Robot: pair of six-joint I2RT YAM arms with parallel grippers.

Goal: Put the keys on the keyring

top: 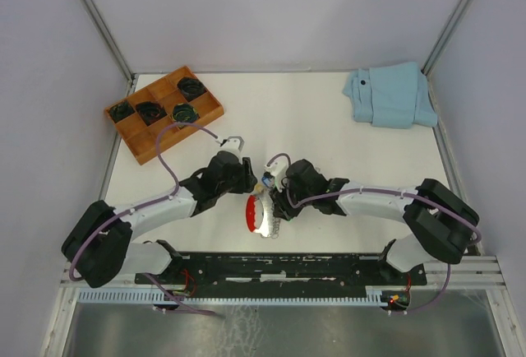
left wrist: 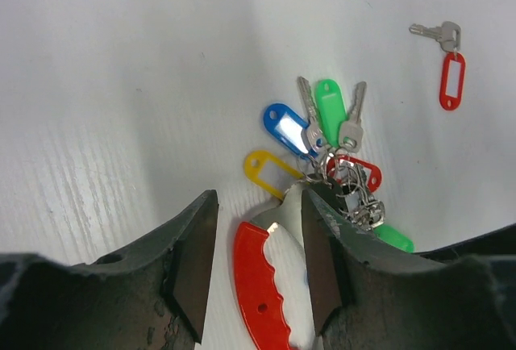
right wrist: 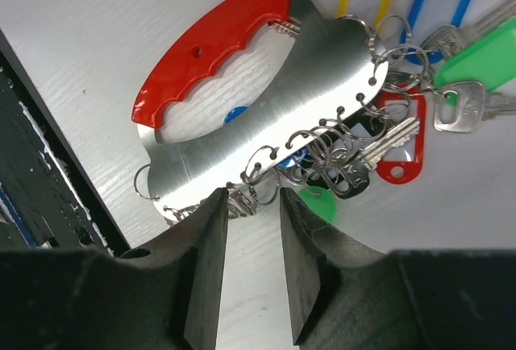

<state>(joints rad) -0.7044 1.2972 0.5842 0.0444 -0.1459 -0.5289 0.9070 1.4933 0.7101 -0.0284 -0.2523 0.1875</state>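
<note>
Keyring (top: pixel 261 213) lies flat on the worktop (top: pixel 329 139), near the front edge, between the two arms. It is a steel plate (right wrist: pixel 282 100) with a red band (right wrist: pixel 218 43) along one edge and small split rings (right wrist: pixel 322 144) along the other.

Left pincer (left wrist: pixel 260 197): jaws apart, above the table just beyond the red band's far end. White worktop shows between the band and the left finger (left wrist: pixel 193 261), so I read it as released, not clamped. The band's long axis runs along the gap, but a close here would not pinch it.

Right pincer (right wrist: pixel 252 198): jaws apart, nothing between them. A cluster of rings at the plate's near edge sits right at the mouth of the gap. Released, though set to nip either plate edge or rings.

Keys: one with a green tag (left wrist: pixel 329 112) sits in the bunch with blue (left wrist: pixel 282 128) and yellow (left wrist: pixel 262 168) tags; whether it is threaded I cannot tell. One loose key with a red tag (left wrist: pixel 447 60) lies well apart from the bunch, beyond it and to the right of the left pincer. Its blade lies crosswise and its tag trails towards the camera.

Views: only the left wrist camera shows the loose key. I cannot find it overhead, and it is outside the right wrist frame. Judgement: it lies on the right arm's side, so that arm is probably nearer. Only the right wrist camera shows the ring row clearly.
</note>
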